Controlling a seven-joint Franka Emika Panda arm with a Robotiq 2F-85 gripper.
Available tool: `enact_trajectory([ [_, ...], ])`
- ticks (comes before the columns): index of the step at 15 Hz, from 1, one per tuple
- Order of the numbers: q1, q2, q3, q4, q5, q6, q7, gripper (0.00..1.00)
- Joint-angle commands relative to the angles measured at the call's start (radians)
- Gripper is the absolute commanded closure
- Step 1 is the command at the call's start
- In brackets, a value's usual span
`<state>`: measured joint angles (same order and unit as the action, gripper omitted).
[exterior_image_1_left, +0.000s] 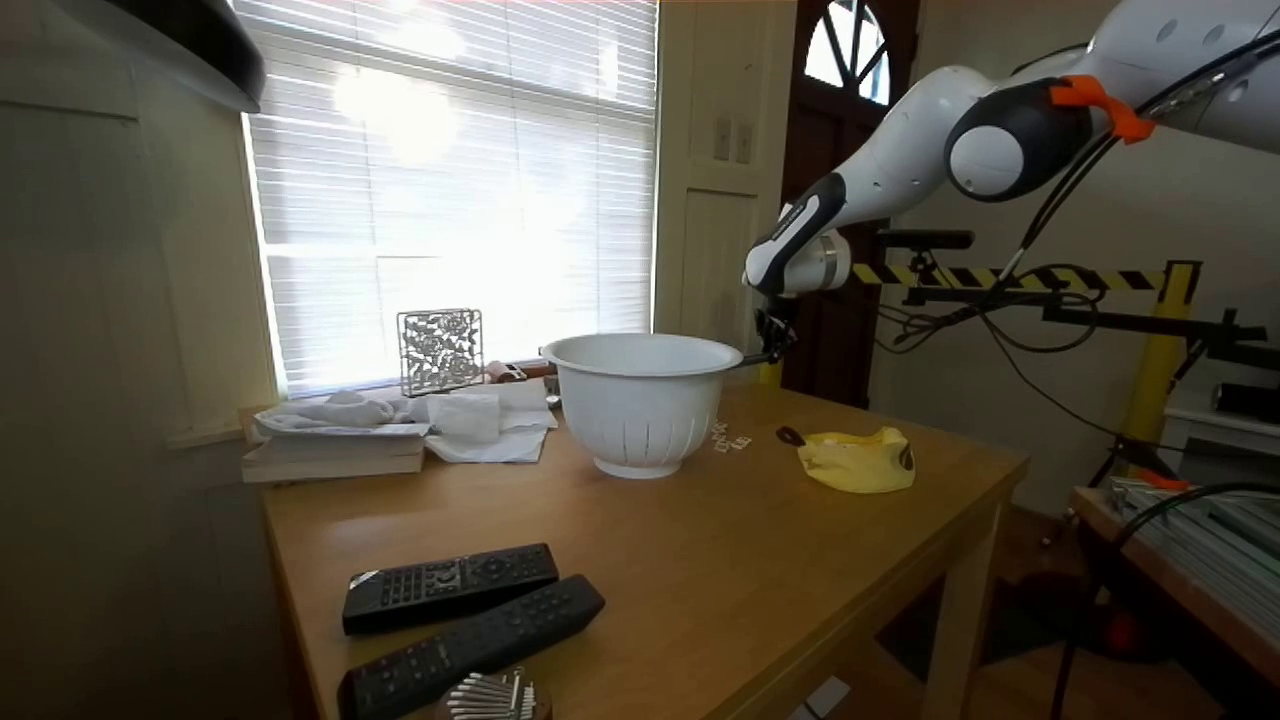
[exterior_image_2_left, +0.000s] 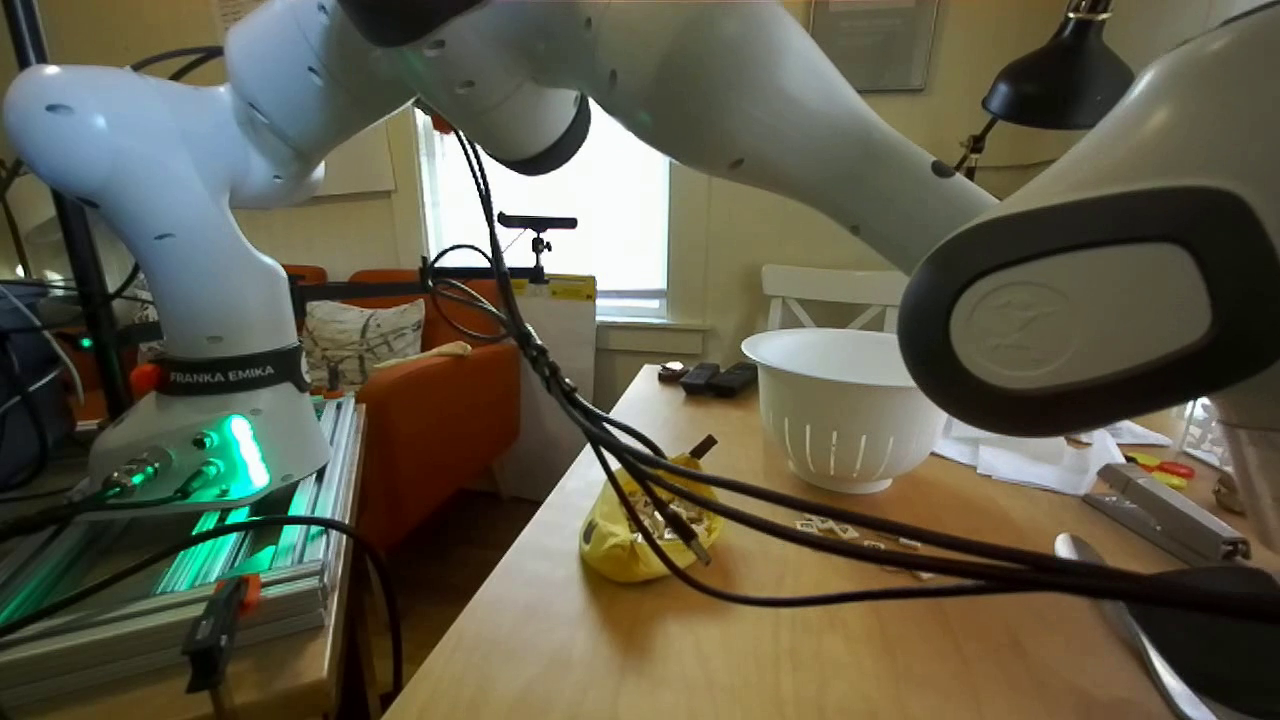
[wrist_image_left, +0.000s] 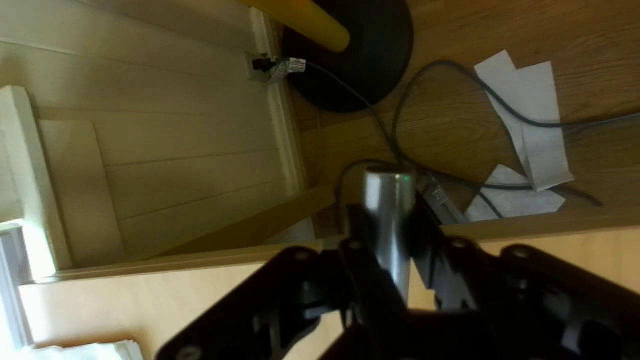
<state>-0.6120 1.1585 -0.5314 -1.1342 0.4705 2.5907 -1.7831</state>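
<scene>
My gripper (wrist_image_left: 391, 215) is shut on a shiny metal cylinder (wrist_image_left: 389, 192), which stands between its two black fingers and reaches past their tips. In an exterior view the gripper (exterior_image_1_left: 776, 338) is above the table's far end, with a thin dark piece reaching from it toward the bowl. The white slotted bowl (exterior_image_1_left: 645, 410) stands upright beside it; it also shows in an exterior view (exterior_image_2_left: 850, 430). A yellow pouch (exterior_image_1_left: 858, 462) lies on the table; small tiles fill it in an exterior view (exterior_image_2_left: 630, 540). Loose tiles (exterior_image_2_left: 830, 526) lie near the bowl.
Two black remotes (exterior_image_1_left: 450, 585) and a small metal-tined object (exterior_image_1_left: 490, 697) lie at the near end. Papers (exterior_image_1_left: 490, 420), a book (exterior_image_1_left: 335, 455) and an ornate metal square (exterior_image_1_left: 440, 350) are by the window. A stapler (exterior_image_2_left: 1170, 510) and silver utensil (exterior_image_2_left: 1130, 630) lie at right. Black cables (exterior_image_2_left: 600, 430) hang over the table.
</scene>
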Motion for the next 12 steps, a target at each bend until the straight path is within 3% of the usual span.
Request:
enact_trajectory([
  [1,0.019,-0.042,-0.019,-0.049,-0.052,-0.069,-0.087,0.94],
  [9,0.097,-0.041,-0.150,-0.070,-0.140,-0.247,-0.067,0.94],
  [12,0.114,-0.037,-0.160,-0.046,-0.078,-0.322,0.072,0.94],
])
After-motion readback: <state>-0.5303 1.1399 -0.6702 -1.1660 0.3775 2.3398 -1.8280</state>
